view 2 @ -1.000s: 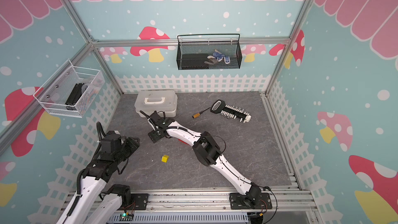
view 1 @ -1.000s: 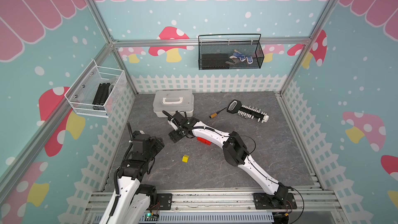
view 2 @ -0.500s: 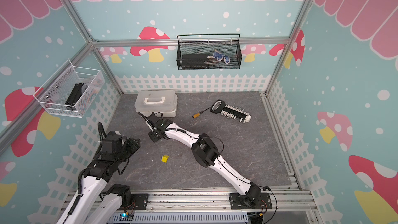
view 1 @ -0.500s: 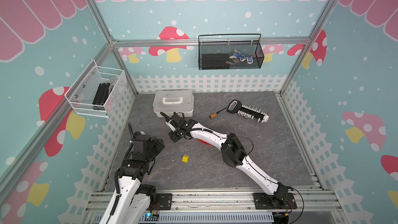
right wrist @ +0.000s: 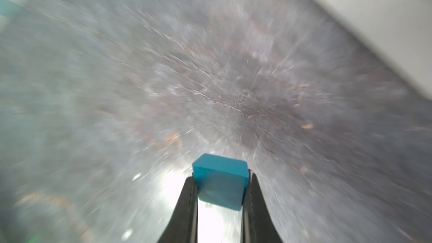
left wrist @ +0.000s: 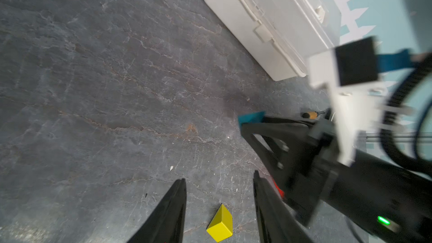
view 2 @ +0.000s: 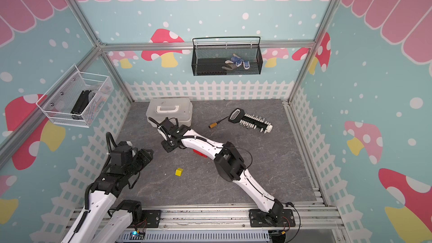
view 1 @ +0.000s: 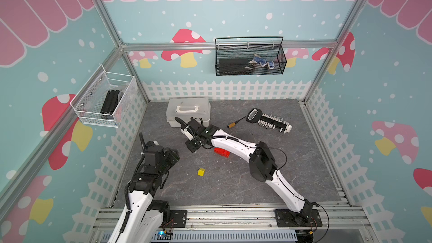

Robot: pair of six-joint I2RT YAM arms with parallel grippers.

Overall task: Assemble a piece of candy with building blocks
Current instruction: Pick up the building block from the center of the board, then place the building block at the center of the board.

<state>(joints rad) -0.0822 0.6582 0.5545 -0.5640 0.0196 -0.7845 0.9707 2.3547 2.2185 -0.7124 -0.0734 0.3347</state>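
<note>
On the left wall hangs a white wire basket (view 1: 102,104) with something black inside. Below it, near the left edge of the table (view 1: 233,183), the left pincer (left wrist: 219,176) hangs above the grey top. Its two black fingers (left wrist: 168,211) are spread apart and hold nothing.

A bit to the right, near the middle of the table, the small yellow block (view 1: 201,172) sits all by itself. The left wrist view shows it down on the table between the spread fingers, but it touches neither of them.

At the back edge, close to the back-left corner, stands the white box with a handle (view 1: 188,113). Just in front of it is the right pincer (right wrist: 221,177). It is squeezed tight on the blue block (right wrist: 221,183), which sticks out past the tips. I cannot tell if the block touches the table.

Next come the red blocks (view 1: 221,152), lying side by side near the middle, partly hidden under the right arm. They are well apart from the yellow block.

Far to the right, toward the back, lies the black-and-white bit rack (view 1: 271,121).
</note>
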